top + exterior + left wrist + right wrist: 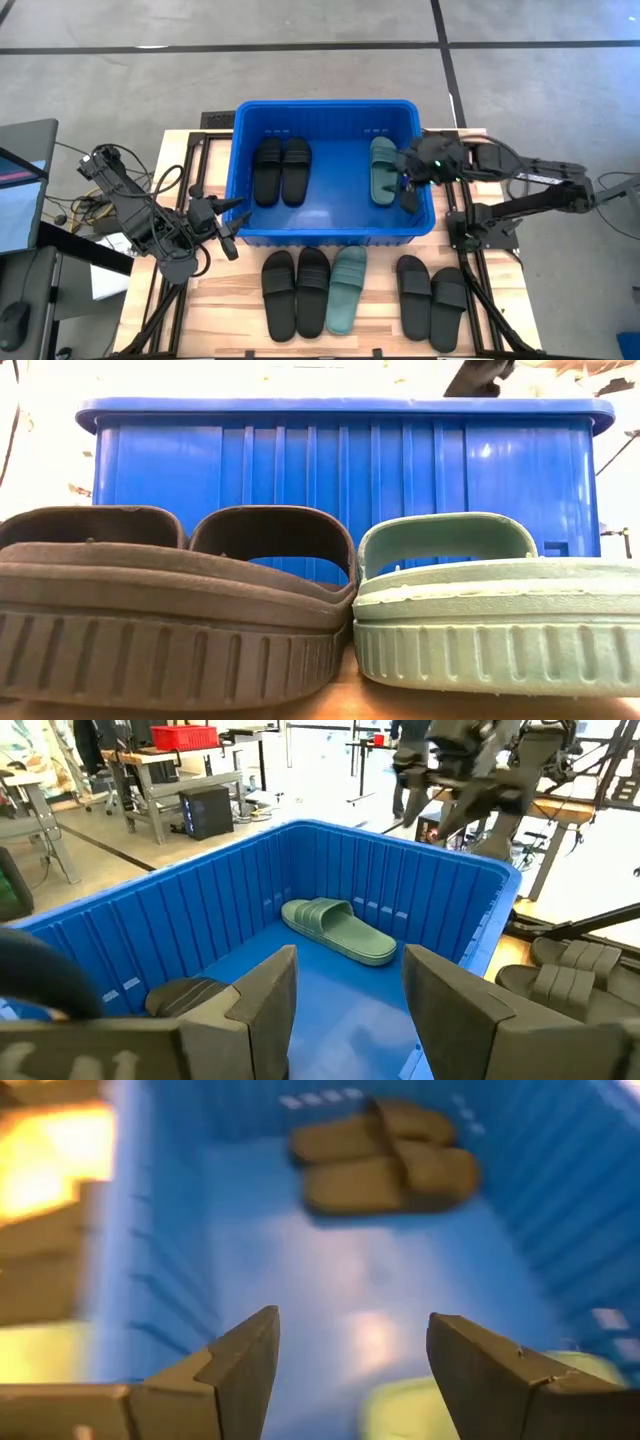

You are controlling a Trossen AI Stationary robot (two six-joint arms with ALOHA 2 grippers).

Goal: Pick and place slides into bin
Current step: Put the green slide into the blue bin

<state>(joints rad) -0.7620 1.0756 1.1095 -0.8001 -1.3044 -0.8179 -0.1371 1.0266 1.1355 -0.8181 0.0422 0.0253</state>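
Blue ribbed plastic forms the large rectangular bin [326, 232] that we see at the far middle of the wooden slatted table [235, 310], and three rubber slides lie flat on its floor, long axes running from the near wall to the far wall. Two black slides [281, 170] sit side by side, touching, towards the left wall, and one pale teal-green slide [383, 169] lies by the right wall. The right gripper [409, 185] hangs over the bin's right edge, its fingers spread wide and holding nothing, with the teal-green slide just beside and below it. The left gripper [233, 222] waits at the bin's near left corner, outside the wall, fingers likewise apart and empty, well apart from the black pair. On the table before the bin we count five more slides in a row, lengthwise the same way: two black [296, 290], one teal-green [346, 289], then two black [431, 295].
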